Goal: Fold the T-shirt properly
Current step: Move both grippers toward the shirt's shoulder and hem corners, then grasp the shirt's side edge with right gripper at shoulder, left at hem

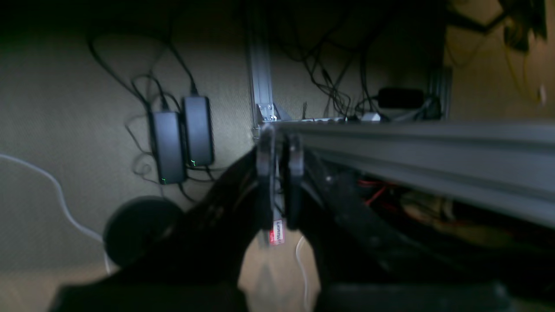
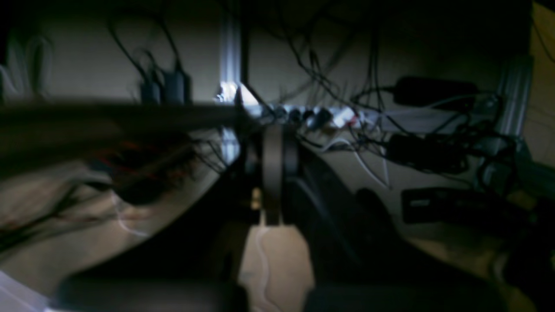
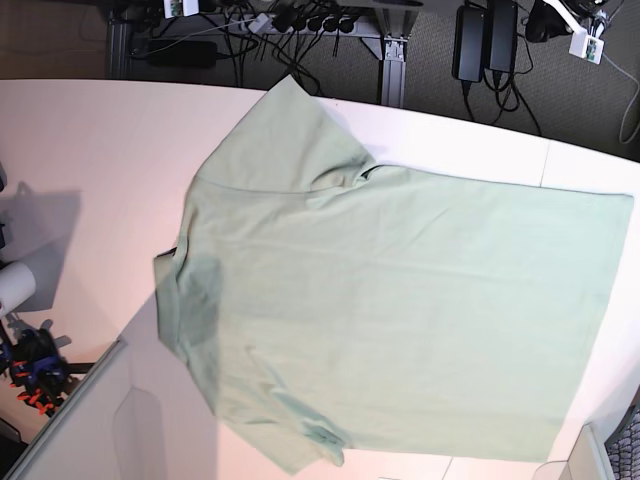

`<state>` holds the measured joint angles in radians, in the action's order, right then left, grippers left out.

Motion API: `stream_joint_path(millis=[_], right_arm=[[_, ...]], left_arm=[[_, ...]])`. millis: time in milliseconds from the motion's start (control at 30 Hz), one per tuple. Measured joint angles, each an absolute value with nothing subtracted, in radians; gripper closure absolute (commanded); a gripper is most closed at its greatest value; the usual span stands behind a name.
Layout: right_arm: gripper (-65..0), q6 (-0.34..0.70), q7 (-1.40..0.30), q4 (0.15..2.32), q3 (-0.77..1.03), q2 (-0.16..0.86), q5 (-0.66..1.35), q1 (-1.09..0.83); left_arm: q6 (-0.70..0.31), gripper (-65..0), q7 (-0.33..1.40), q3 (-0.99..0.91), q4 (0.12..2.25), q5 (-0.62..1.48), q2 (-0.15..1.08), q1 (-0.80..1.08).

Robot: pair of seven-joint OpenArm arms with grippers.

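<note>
The pale mint-green T-shirt (image 3: 400,320) lies spread flat on the white table (image 3: 80,150) in the base view, neck end to the left, hem to the right. One sleeve (image 3: 285,135) points to the far edge, the other (image 3: 300,440) to the near edge. Both arms show in part at the top edge of the base view. In the left wrist view my left gripper (image 1: 279,138) is shut and empty, hanging beside the table's edge over the floor. In the right wrist view my right gripper (image 2: 274,134) is shut and empty, also off the table. The shirt is out of both wrist views.
Two black power bricks (image 1: 182,138) and cables lie on the floor by an aluminium frame leg (image 1: 260,65). A grey table rail (image 1: 433,147) runs right of the left gripper. A power strip with plugs (image 2: 312,115) sits below. A white roll (image 3: 15,288) is at the table's left.
</note>
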<state>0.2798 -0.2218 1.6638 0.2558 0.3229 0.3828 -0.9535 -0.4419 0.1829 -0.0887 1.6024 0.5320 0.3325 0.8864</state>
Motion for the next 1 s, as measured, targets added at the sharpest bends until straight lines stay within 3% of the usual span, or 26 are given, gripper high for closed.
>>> stream_joint_path(millis=[200,267,333,400,467,500,833,1000], right_arm=[[0.0,0.279,-0.302,1.893,0.394,0.321,0.554,-0.970],[-7.4,0.280,-0.303,1.942,0.420,0.321,0.590,-0.962],[-17.8,0.281,-0.306,1.966,0.424,0.321,0.606,-0.936],[-27.6,0.280,-0.306,1.967,0.424,0.316,0.613,-0.898],[-34.8,0.268,-0.306,1.964,0.424,0.300,0.642,-0.860],[-37.0,0.257,-0.306,1.960,0.424,0.285,0.643,-0.840],[-38.2,0.217,-0.364,1.819,0.340,0.124,0.645,-0.650],[-38.2,0.232,-0.337,1.772,0.266,0.052,0.629,-0.615]], left_arm=[[-0.459,-3.6,0.391,-0.219,1.899,0.611,0.329,0.934],[-0.459,-5.1,0.413,-0.261,1.964,0.631,0.333,0.934],[-0.460,-12.2,0.413,-0.293,2.008,0.648,0.350,0.934],[-0.461,-24.1,0.406,-0.318,2.030,0.650,0.375,0.934],[-0.461,-34.9,0.397,-0.332,2.031,0.649,0.403,0.934],[-0.461,-37.4,0.397,-0.337,2.031,0.650,0.416,0.936],[-0.318,-37.8,0.392,-0.346,2.032,0.651,0.507,0.934],[-0.302,-37.8,0.419,-0.347,2.027,0.616,0.516,0.891]])
